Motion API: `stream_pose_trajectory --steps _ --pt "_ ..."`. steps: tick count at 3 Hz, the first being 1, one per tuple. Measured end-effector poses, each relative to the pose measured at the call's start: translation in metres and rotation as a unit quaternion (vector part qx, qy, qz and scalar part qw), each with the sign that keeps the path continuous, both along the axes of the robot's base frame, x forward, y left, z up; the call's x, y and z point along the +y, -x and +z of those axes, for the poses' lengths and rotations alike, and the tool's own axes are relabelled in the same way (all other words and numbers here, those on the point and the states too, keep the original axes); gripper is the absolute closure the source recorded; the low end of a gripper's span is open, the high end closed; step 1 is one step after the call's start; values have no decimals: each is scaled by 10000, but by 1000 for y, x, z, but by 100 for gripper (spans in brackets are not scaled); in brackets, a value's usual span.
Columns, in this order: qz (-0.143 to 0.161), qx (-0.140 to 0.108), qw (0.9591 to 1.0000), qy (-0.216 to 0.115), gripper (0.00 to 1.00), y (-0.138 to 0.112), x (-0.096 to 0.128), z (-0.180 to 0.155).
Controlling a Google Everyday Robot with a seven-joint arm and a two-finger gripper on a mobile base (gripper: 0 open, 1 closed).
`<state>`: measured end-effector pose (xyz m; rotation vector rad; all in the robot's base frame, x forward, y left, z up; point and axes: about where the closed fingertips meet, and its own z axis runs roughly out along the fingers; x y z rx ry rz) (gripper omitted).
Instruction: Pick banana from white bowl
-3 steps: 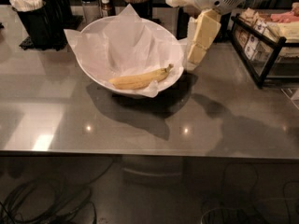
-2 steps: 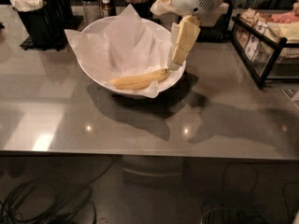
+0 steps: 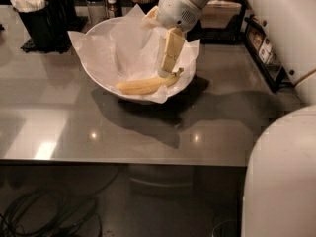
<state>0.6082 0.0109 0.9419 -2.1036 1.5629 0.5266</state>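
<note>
The yellow banana [image 3: 145, 84] lies in the front of the white bowl [image 3: 101, 80], on crinkled white paper [image 3: 123, 53], stem end pointing right. My gripper [image 3: 165, 72] hangs from the white arm, reaching down into the bowl from the upper right. Its cream-coloured tips sit just above the banana's right end, near the stem. The banana still rests on the paper.
The bowl stands on a grey counter [image 3: 74, 127]. A black caddy with white utensils [image 3: 42, 14] is at the back left, bottles [image 3: 106, 4] behind the bowl, a black wire rack [image 3: 261, 43] at the right. The robot's white body [image 3: 281, 177] fills the lower right.
The gripper has moved left from beside the bowl's right rim and down into the bowl, ending above the banana's stem end. The banana has not moved.
</note>
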Motion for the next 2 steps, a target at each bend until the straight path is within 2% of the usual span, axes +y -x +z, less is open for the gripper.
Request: stream_pose_trajectory --steps 1,2 --pt "-39 -50 10000 -56 18 -5 4 -1" --pt "-114 -161 9997 -153 32 -8 4 5"
